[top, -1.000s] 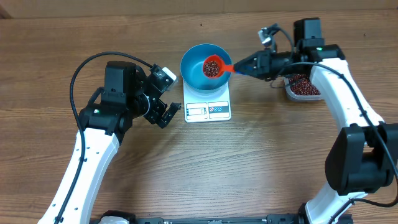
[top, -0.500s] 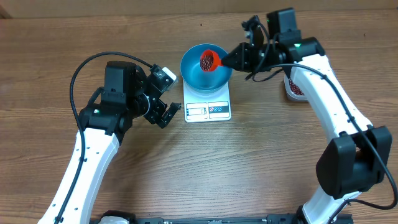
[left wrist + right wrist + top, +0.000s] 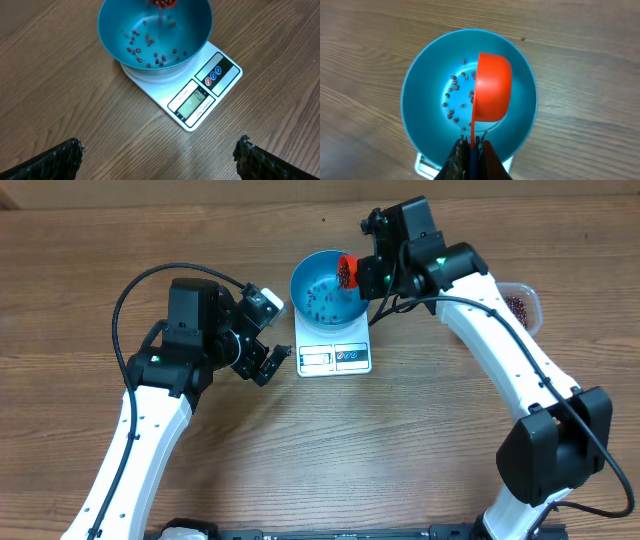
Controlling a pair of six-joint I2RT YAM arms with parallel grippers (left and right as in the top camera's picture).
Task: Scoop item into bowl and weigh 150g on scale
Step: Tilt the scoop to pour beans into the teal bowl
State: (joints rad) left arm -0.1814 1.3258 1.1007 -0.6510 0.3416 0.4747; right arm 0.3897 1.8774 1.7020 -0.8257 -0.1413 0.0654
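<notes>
The blue bowl (image 3: 328,290) sits on the white scale (image 3: 335,358). My right gripper (image 3: 366,276) is shut on the handle of the red scoop (image 3: 347,270), which is tipped on its side over the bowl's right half. Dark red beans (image 3: 318,302) lie scattered on the bowl's bottom. In the right wrist view the scoop (image 3: 492,90) shows its back above the bowl (image 3: 425,100), with beans (image 3: 455,95) below it and my right gripper (image 3: 471,145) clamped on the handle. My left gripper (image 3: 272,360) hangs open just left of the scale, holding nothing. The left wrist view shows my left gripper (image 3: 157,155), the bowl (image 3: 115,30), the scale (image 3: 200,95) and beans (image 3: 150,50).
A clear plastic tub (image 3: 520,305) with more beans stands at the right, partly behind my right arm. The scale's display and buttons face the table's front. Bare wooden table lies around the scale and in front of it.
My right arm has swung left and rolled the scoop from level to tipped, and beans have dropped into the bowl. The tub has stayed in view. The left arm has not moved.
</notes>
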